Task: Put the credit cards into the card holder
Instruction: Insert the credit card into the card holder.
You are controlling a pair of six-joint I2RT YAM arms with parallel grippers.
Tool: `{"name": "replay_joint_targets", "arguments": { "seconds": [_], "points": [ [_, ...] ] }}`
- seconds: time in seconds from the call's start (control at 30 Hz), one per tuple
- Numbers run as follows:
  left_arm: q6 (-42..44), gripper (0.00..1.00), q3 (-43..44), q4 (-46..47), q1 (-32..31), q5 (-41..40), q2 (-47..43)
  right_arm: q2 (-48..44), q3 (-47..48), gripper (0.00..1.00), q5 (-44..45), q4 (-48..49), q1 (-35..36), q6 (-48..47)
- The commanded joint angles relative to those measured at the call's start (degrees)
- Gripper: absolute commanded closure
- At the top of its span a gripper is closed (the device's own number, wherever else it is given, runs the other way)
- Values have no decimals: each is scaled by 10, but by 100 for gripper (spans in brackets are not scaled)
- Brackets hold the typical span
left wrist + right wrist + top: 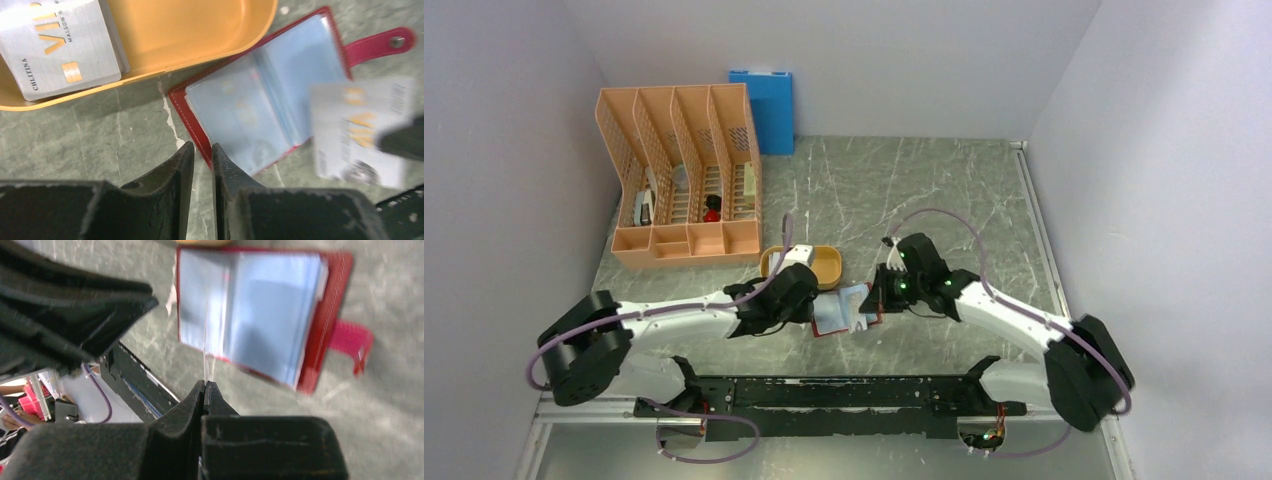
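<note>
- Right wrist view showed the right claw (205, 385) clamped shut on a thin pale grey credit card (207, 352), edge-on over the dark red bifold card holder (270, 315), which lay open on the grey marbled worktop (390, 430).
- At the holder's near corner, the left claw (202, 150) stood barely parted and empty.
- A second grey credit card (65, 50) lay in the orange oval plastic tray (200, 30).
- Insertion seemed the step in hand; next, the card's edge needed lining up with a pocket mouth.

I am seeing stitched red leather and glossy plastic pockets on the card holder (260, 110). The tray (200, 30) is looking like smooth plastic.
</note>
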Motion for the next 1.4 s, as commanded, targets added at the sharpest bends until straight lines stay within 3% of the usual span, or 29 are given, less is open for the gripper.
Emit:
{"name": "replay_joint_targets", "arguments": {
  "seconds": [0.0, 0.37, 0.63, 1.37],
  "points": [
    [-14, 75, -6, -12, 3, -11, -47, 81, 54, 100, -20, 67, -5, -29],
    [-25, 76, -25, -4, 17, 1, -25, 128, -9, 100, 34, 276, -13, -4],
    [-25, 76, -36, 12, 29, 23, -6, 107, -57, 100, 55, 310, -28, 14],
    [-21, 77, -38, 44, 30, 56, 22, 144, -85, 100, -44, 321, -29, 36]
  ]
}}
